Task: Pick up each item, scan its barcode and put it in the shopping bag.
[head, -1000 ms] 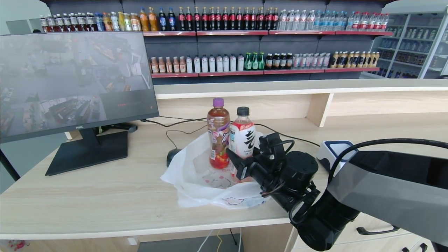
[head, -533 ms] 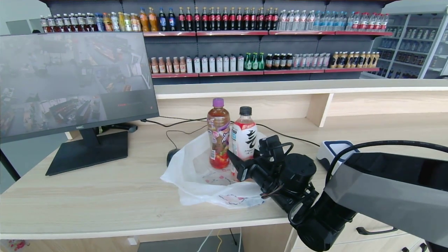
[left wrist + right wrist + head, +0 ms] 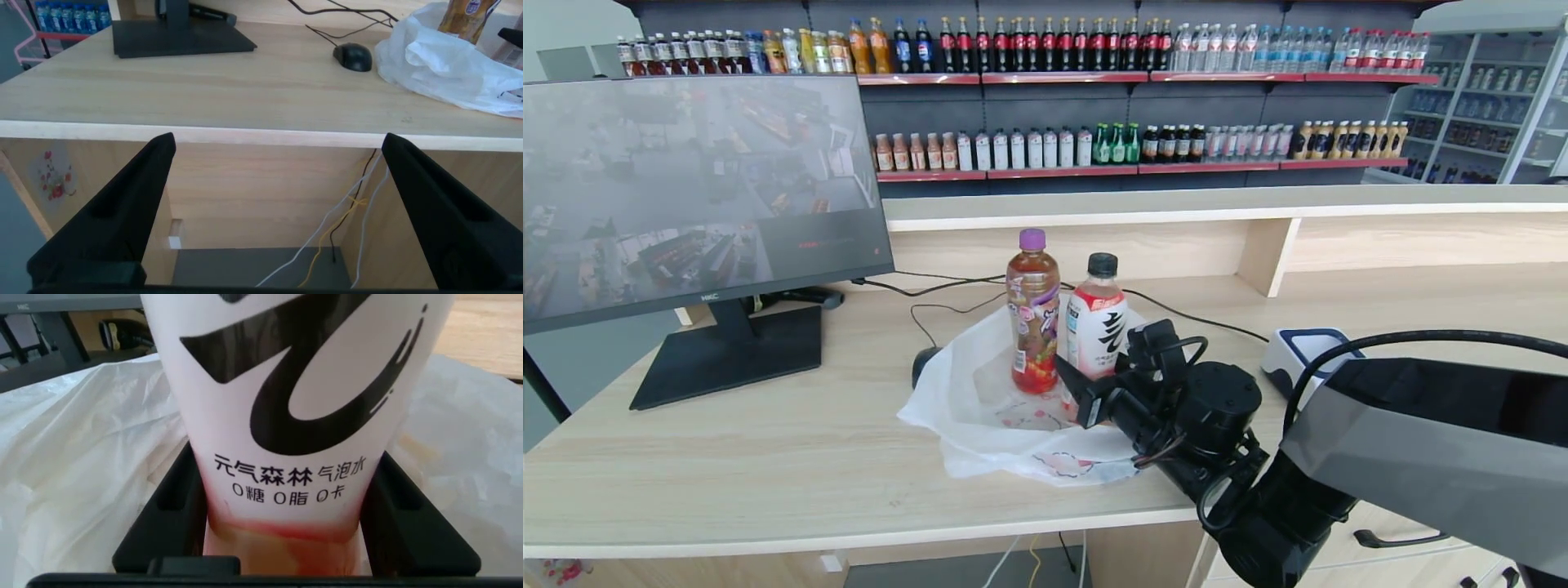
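Right gripper (image 3: 1086,392) is gripping white bottle (image 3: 1096,327) over shopping bag (image 3: 980,408) near counter (image 3: 768,457) front edge, probably for placing; left gripper (image 3: 278,143) is hanging open.

A pale wooden counter (image 3: 768,457) carried everything. A monitor's flat black base (image 3: 727,351) sat at its left end. A dark mouse (image 3: 925,363) lay near the middle, just beside the left edge of the white shopping bag (image 3: 980,408), which was spread crumpled on the wood and reached close to the front edge. To the bag's right stood 1 white scanner (image 3: 1294,355). Thin black cables (image 3: 931,286) trailed across the back of the surface.
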`<state>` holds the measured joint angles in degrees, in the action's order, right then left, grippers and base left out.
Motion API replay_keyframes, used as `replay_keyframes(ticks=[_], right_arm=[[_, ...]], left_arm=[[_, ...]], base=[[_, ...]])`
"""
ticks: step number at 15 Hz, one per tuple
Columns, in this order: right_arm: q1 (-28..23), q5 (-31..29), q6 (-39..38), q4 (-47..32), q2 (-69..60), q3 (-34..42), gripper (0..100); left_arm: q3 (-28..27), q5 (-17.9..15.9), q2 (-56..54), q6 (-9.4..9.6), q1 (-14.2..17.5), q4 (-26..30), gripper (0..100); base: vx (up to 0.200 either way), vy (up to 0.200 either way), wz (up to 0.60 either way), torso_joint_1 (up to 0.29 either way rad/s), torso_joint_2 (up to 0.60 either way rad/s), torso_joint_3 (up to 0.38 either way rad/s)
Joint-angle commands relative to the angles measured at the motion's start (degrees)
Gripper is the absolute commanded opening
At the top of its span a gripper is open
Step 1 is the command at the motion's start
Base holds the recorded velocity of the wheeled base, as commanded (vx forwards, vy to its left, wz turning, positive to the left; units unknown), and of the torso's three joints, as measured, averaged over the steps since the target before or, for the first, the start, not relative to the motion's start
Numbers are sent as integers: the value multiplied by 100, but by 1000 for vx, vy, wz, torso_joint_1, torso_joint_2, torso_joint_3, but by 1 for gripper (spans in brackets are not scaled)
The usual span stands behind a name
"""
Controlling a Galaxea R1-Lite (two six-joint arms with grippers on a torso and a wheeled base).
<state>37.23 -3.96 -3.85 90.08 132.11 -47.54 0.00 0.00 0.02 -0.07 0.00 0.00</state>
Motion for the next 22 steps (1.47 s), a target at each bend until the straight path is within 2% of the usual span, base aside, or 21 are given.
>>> replay_keyframes(ticks=[1,9,10,13,17,22], right_arm=[[12,1,-1,-8,8,35,0],[12,-17,16,-8,-45,96,0],[12,-17,16,-8,-45,96,100],[12,-17,7,-8,-221,158,100],[39,-17,25,-8,-836,650,100],[592,-122,34,-8,-1601,1221,100]], left_arm=[[0,0,-2,-1,0,0,100],[0,0,-2,-1,0,0,100],[0,0,-2,-1,0,0,100],[0,0,-2,-1,0,0,100],[0,0,-2,-1,0,0,100],[0,0,-2,-1,0,0,100]], base=[[0,0,0,0,0,0],[0,0,0,0,0,0],[0,0,0,0,0,0],[0,0,0,0,0,0],[0,0,0,0,0,0],[0,0,0,0,0,0]])
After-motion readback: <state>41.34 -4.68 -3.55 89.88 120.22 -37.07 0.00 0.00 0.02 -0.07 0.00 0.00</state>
